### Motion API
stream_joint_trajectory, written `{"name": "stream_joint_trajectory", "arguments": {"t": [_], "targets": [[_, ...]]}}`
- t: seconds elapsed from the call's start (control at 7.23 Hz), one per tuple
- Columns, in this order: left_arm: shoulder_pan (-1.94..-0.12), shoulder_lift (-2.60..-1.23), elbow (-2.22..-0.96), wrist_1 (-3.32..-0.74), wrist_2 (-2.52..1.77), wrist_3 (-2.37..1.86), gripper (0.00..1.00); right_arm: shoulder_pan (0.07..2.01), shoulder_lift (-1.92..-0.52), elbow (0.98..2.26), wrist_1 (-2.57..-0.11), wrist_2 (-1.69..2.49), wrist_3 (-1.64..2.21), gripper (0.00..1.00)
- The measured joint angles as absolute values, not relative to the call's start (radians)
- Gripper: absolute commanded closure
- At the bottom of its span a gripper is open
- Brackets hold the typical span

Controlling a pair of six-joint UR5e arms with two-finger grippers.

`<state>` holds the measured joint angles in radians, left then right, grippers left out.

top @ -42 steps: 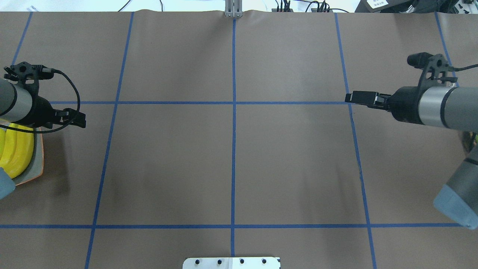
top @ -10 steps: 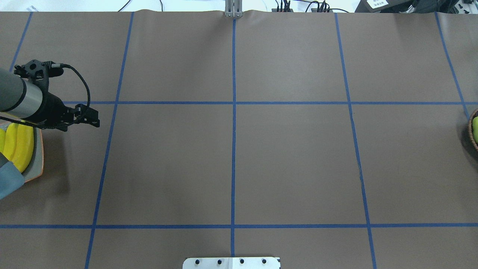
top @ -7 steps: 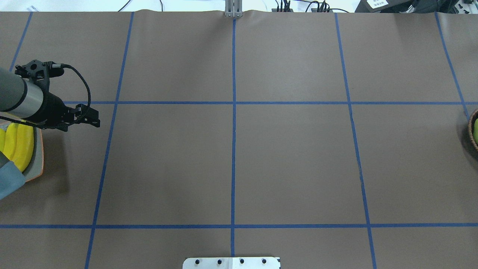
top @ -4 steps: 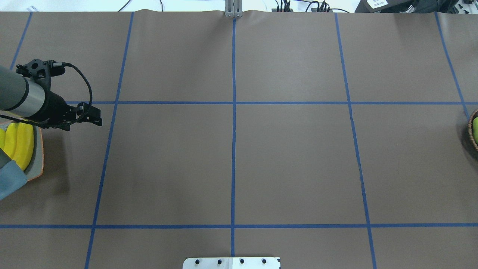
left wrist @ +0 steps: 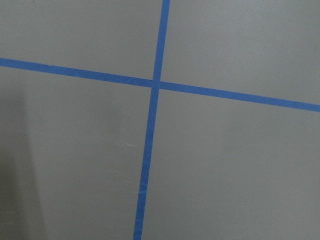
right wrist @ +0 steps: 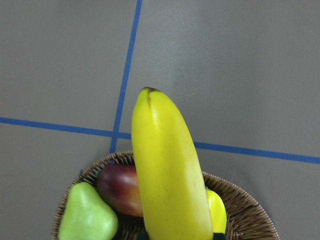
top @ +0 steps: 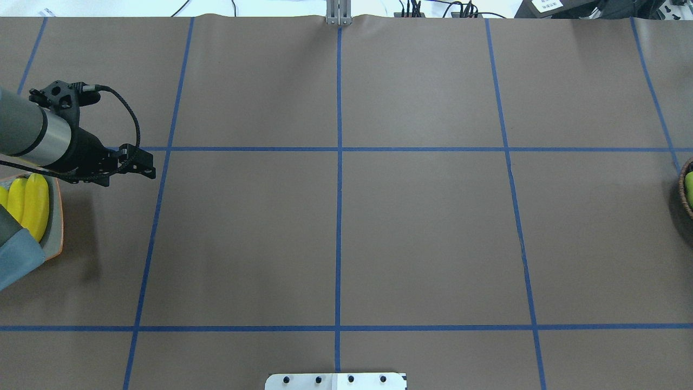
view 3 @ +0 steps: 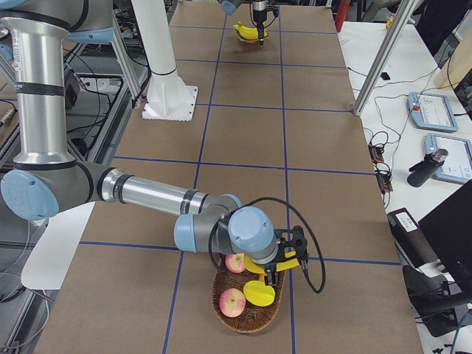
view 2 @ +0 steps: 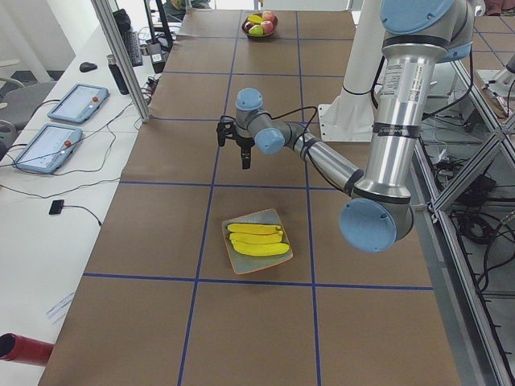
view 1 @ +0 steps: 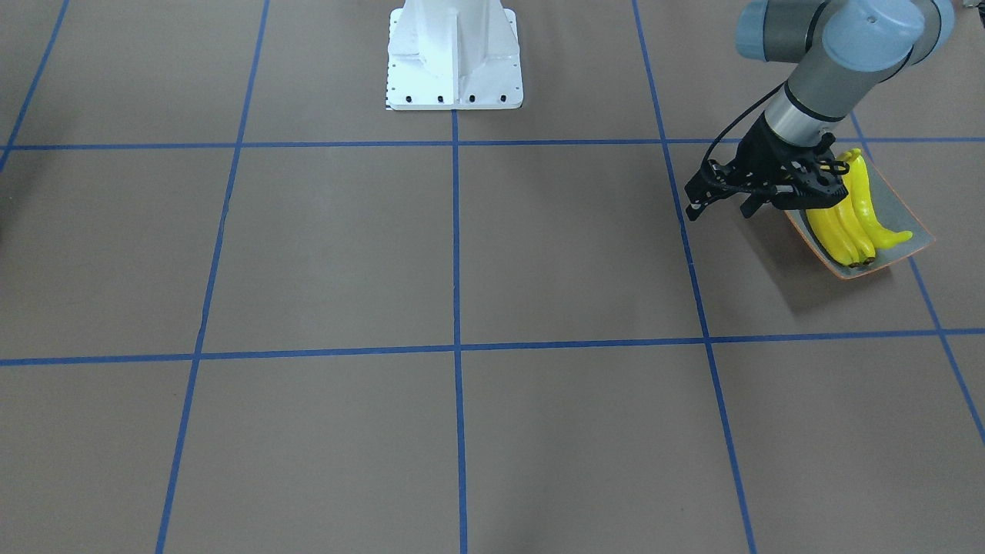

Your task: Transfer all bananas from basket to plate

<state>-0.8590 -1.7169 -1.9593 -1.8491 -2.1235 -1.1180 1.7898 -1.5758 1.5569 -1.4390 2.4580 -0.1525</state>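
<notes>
Three bananas (view 1: 846,223) lie side by side on the grey-green plate (view 1: 896,206), also seen in the overhead view (top: 32,206) and the left exterior view (view 2: 256,239). My left gripper (view 1: 719,209) is open and empty. It points down beside the plate, toward the table's middle (top: 132,170). The wicker basket (view 3: 247,313) stands at the far right end (top: 686,189). My right gripper (view 3: 275,265) is over it, shut on the fourth banana (right wrist: 170,175), which sticks out above the basket rim (right wrist: 245,215). Dark fingertips (right wrist: 144,235) flank it.
The basket also holds a red apple (right wrist: 120,190), a green pear (right wrist: 87,215) and another yellow fruit (right wrist: 217,210). The white robot base (view 1: 454,54) stands at the near edge. A metal post (top: 338,19) is at the far edge. Blue tape lines cross the brown table.
My left gripper has drifted right and slightly farther from the robot, away from the plate. My right arm left the overhead view after the earliest frame and stays out of it.
</notes>
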Motion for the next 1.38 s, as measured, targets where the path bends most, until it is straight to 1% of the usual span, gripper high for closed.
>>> {"name": "stream_joint_trajectory", "arguments": {"t": [0.28, 0.55, 0.97, 1.38], "targets": [[-0.859, -1.753, -1.963, -1.852, -2.128, -1.118, 0.01, 1.7, -1.529, 1.666, -1.524, 2.489, 0.032, 1.0], [-0.859, -1.823, -1.96, -1.852, -2.127, -1.128, 0.01, 1.551, -1.449, 1.721, -1.514, 2.499, 0.259, 1.0], [-0.858, -1.906, -1.919, -1.901, -2.126, -1.135, 0.01, 1.323, -1.274, 1.728, -1.507, 2.488, 0.532, 1.0], [-0.852, -1.957, -1.797, -2.134, -2.125, -1.137, 0.0, 1.152, -1.127, 1.73, -1.506, 2.456, 0.778, 1.0]]}}
